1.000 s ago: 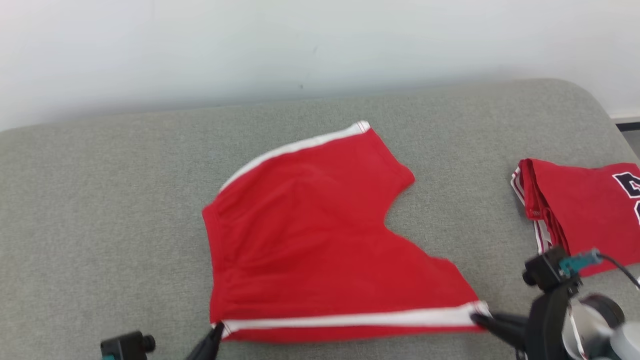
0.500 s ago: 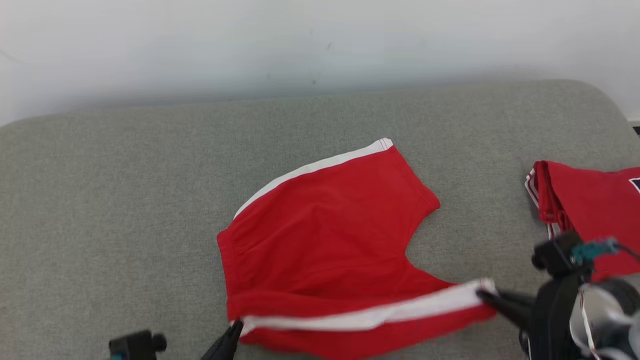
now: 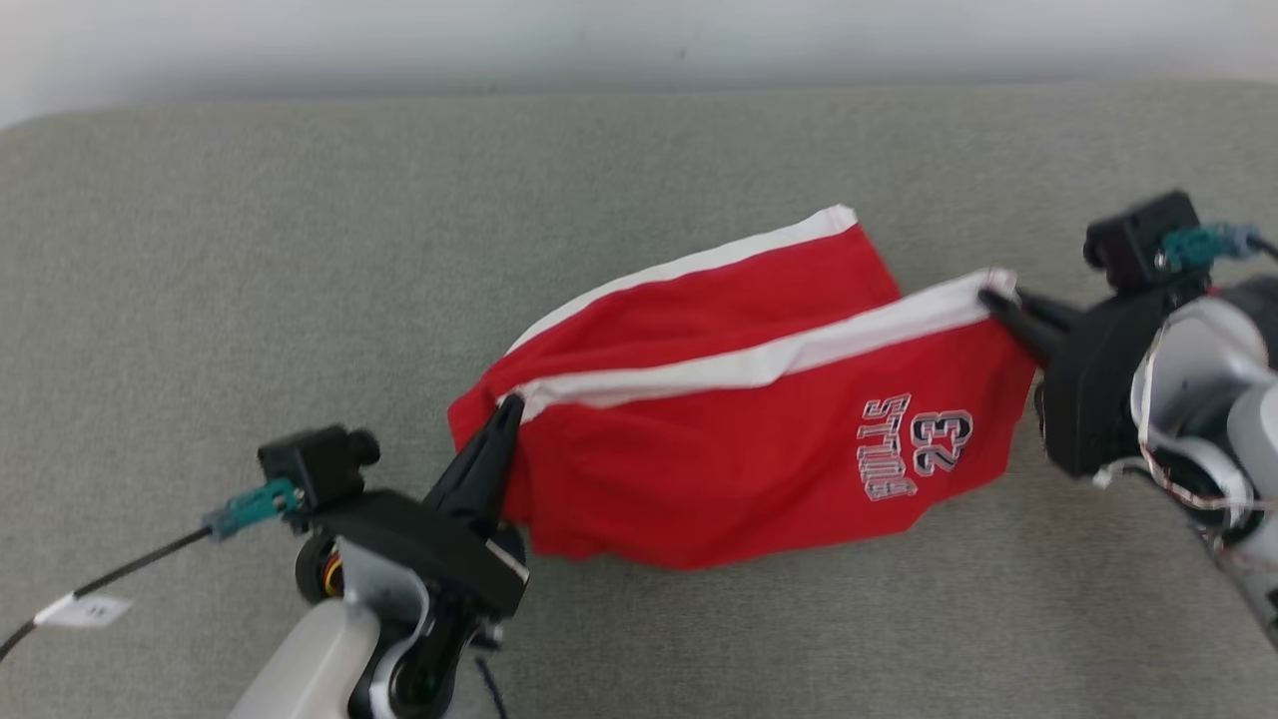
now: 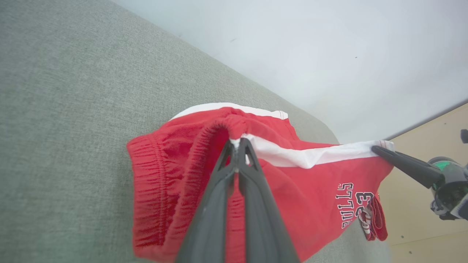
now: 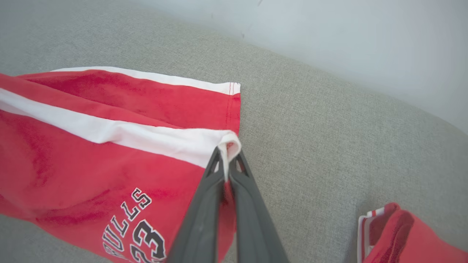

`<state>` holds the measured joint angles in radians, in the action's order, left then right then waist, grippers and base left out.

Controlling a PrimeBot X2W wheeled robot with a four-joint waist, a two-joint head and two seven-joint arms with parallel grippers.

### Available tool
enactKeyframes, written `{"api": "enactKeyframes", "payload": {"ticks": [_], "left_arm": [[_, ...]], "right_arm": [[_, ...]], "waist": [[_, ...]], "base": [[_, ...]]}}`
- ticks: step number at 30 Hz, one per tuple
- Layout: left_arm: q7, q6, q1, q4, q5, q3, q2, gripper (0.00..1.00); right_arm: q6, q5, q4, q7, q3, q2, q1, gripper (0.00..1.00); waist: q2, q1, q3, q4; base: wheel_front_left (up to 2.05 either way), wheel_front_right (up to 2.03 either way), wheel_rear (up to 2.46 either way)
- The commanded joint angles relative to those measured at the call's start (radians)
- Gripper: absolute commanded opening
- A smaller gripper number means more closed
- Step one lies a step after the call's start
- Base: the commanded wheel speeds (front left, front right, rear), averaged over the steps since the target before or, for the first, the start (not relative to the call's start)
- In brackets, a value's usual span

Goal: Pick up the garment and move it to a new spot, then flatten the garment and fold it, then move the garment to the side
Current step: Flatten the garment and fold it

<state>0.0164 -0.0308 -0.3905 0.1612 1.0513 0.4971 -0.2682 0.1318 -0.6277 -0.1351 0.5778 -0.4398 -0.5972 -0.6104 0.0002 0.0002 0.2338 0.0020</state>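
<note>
The garment (image 3: pixel 719 449) is a pair of red shorts with white side stripes and a "BULLS 23" print, lying on the grey cushion (image 3: pixel 200 250). Its near half is lifted and hangs over the far half, print side up. My left gripper (image 3: pixel 511 404) is shut on the waistband end of the raised white stripe; in the left wrist view its tips (image 4: pixel 237 142) pinch the gathered waistband of the garment (image 4: pixel 303 190). My right gripper (image 3: pixel 988 298) is shut on the hem end of that stripe, and in the right wrist view (image 5: pixel 226 151) the white corner of the garment (image 5: pixel 73 160) curls over its tips.
A second red garment (image 5: pixel 395 233), folded, lies on the cushion to the right of my right gripper. A white wall (image 3: pixel 639 30) runs behind the cushion's far edge. Bare grey cushion stretches to the left and in front of the shorts.
Both grippers have raised the near striped edge off the cushion and carried it toward the far edge, turning the printed underside up. The head camera has also shifted.
</note>
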Motion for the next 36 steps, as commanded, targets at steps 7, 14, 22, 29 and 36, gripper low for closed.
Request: {"api": "enactKeyframes", "payload": {"ticks": [7,14,22,29,36], "left_arm": [[0.048,0.008,-0.165,0.094,-0.049,0.009,0.078,0.0],[0.085,-0.002,-0.228,0.157,-0.06,0.002,0.121,0.0],[0.115,0.012,-0.268,0.225,-0.066,0.01,0.151,0.33],[0.159,0.026,-0.271,0.272,-0.071,0.011,0.164,1.0],[0.225,0.03,-0.215,0.285,-0.129,0.002,0.131,1.0]], "right_arm": [[-0.003,0.07,-0.203,-0.106,-0.046,0.013,-0.213,0.0],[-0.003,0.114,-0.334,-0.188,-0.059,0.054,-0.313,0.0],[-0.003,0.159,-0.473,-0.294,-0.092,0.105,-0.397,0.27],[-0.003,0.151,-0.542,-0.391,-0.125,0.131,-0.421,1.0],[-0.003,0.051,-0.622,-0.335,-0.109,0.145,-0.403,1.0]], "waist": [[-0.0002,-0.0002,0.15,0.111],[-0.0002,-0.0002,0.183,0.137],[-0.0002,-0.0002,0.183,0.147],[-0.0002,-0.0002,0.139,0.141],[-0.0002,-0.0002,0.06,0.135]], "base": [[0.0,0.0,0.0],[0.0,0.0,0.0],[0.0,0.0,0.0],[0.0,0.0,0.0],[0.0,0.0,0.0]]}}
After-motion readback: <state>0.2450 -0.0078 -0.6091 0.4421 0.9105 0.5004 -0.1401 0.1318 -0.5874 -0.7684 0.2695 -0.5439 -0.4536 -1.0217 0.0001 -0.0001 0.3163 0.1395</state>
